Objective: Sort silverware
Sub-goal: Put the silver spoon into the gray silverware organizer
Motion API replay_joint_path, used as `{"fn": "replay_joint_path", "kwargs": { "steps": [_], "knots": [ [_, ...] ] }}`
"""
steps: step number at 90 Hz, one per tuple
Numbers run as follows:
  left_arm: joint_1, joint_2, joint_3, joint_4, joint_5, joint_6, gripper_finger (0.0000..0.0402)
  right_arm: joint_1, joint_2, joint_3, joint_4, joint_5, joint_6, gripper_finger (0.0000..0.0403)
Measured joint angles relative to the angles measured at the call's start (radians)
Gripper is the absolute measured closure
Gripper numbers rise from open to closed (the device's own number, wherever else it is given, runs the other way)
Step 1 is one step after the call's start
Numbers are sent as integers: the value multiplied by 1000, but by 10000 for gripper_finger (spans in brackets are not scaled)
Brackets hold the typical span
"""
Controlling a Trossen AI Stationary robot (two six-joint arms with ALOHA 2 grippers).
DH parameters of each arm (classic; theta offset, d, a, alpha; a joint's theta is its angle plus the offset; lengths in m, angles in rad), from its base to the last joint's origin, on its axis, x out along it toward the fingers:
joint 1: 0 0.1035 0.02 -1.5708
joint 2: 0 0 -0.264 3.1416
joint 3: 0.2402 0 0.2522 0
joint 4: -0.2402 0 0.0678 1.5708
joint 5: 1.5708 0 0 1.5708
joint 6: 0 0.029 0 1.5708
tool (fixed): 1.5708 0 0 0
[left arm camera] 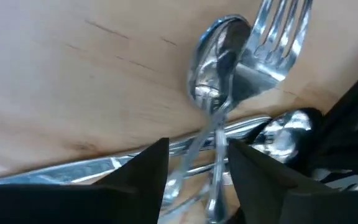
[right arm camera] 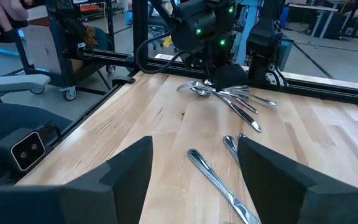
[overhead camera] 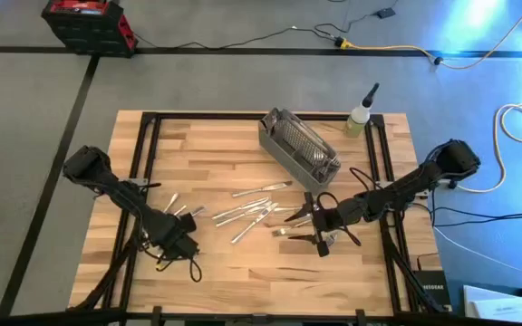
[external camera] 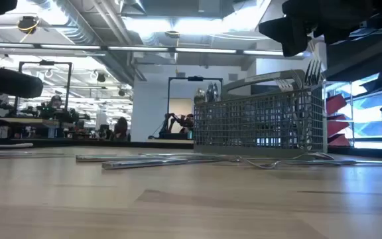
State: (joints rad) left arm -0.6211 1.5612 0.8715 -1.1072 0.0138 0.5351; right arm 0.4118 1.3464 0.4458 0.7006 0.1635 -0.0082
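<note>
left gripper (overhead camera: 172, 222): low over the left end of the silverware (overhead camera: 252, 211), fingers apart around a spoon (left arm camera: 213, 81)
right gripper (overhead camera: 308, 226): fingers apart, holding nothing
basket (overhead camera: 298, 145): behind the pile

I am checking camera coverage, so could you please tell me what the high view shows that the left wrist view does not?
Only the high view shows the mesh basket, the squeeze bottle, the right gripper with open fingers, and the central pile of silverware. Only the left wrist view shows, close up, a spoon overlapping a fork beyond the left gripper. Both show the wooden table.
</note>
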Motion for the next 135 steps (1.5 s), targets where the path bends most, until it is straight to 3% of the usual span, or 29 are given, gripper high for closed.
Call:
{"fn": "replay_joint_path", "kwargs": {
  "steps": [27,117,135],
  "knots": [
    [-1,-1,-58,51,-15,21,249,0,0,0,-19,0,0,183],
    [1,-2,-66,96,-84,-27,249,0,0,0,-21,10,3,183],
    [2,-1,-14,105,-159,-48,249,0,0,0,-20,11,3,183]
  ]
}}
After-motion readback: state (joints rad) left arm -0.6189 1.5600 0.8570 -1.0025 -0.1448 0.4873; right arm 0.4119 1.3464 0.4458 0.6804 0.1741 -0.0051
